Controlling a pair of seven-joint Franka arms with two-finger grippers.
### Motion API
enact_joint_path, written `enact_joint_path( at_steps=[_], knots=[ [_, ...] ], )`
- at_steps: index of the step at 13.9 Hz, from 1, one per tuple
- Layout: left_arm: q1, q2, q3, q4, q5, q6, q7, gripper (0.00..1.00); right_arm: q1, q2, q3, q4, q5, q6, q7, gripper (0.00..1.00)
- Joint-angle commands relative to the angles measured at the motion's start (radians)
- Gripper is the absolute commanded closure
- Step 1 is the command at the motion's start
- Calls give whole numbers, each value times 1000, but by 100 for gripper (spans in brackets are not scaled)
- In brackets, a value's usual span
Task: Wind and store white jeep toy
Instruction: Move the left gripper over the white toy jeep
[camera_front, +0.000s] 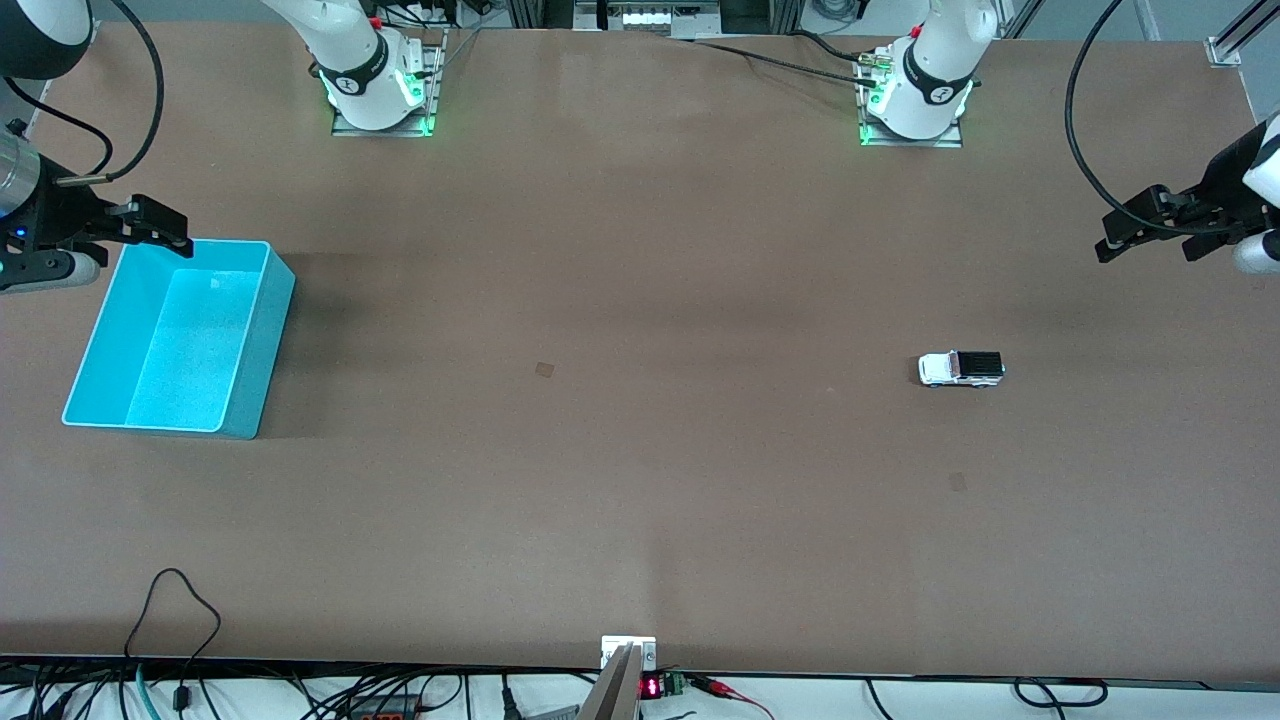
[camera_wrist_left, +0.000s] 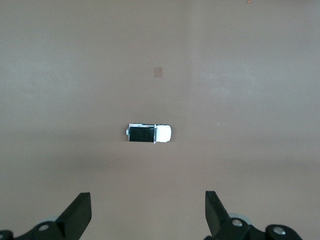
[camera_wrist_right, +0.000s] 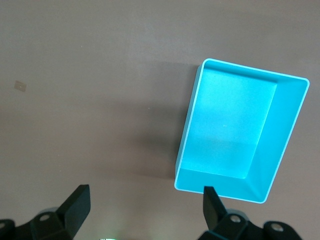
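The white jeep toy (camera_front: 961, 369), tiny with a black roof, stands on its wheels on the brown table toward the left arm's end; the left wrist view shows it too (camera_wrist_left: 148, 133). My left gripper (camera_front: 1148, 245) hangs open in the air near that end of the table, apart from the jeep, with nothing between its fingers (camera_wrist_left: 148, 210). The cyan bin (camera_front: 190, 340) sits empty toward the right arm's end. My right gripper (camera_front: 165, 225) hovers open beside the bin's corner farthest from the front camera, holding nothing (camera_wrist_right: 145, 205). That wrist view shows the bin (camera_wrist_right: 235, 125) empty.
Two small square marks lie on the table, one near the middle (camera_front: 544, 369) and one nearer the front camera than the jeep (camera_front: 957, 481). A loose black cable (camera_front: 175, 610) loops onto the table's edge nearest the front camera. The arm bases (camera_front: 380, 90) (camera_front: 915, 100) stand along the table's farthest edge.
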Motion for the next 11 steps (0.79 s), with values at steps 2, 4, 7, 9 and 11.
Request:
enact_joint_path(
  at_steps=[2, 4, 7, 9, 11],
  knots=[
    [12, -37, -7, -45, 15, 5, 19, 0, -3, -4, -1, 9, 19, -16, 12, 0],
    [12, -32, -7, -51, 15, 5, 19, 0, -3, -4, -1, 9, 19, -16, 12, 0],
    [4, -23, -12, -110, 16, 23, 21, 0, -3, -4, -2, 9, 19, -18, 12, 0],
    [0, -8, -13, -169, 16, 86, 22, 0, -3, -4, -2, 9, 19, -18, 12, 0],
    [-2, 21, -15, -247, 16, 176, 36, 0, -3, -4, -1, 9, 19, -18, 12, 0]
  ],
)
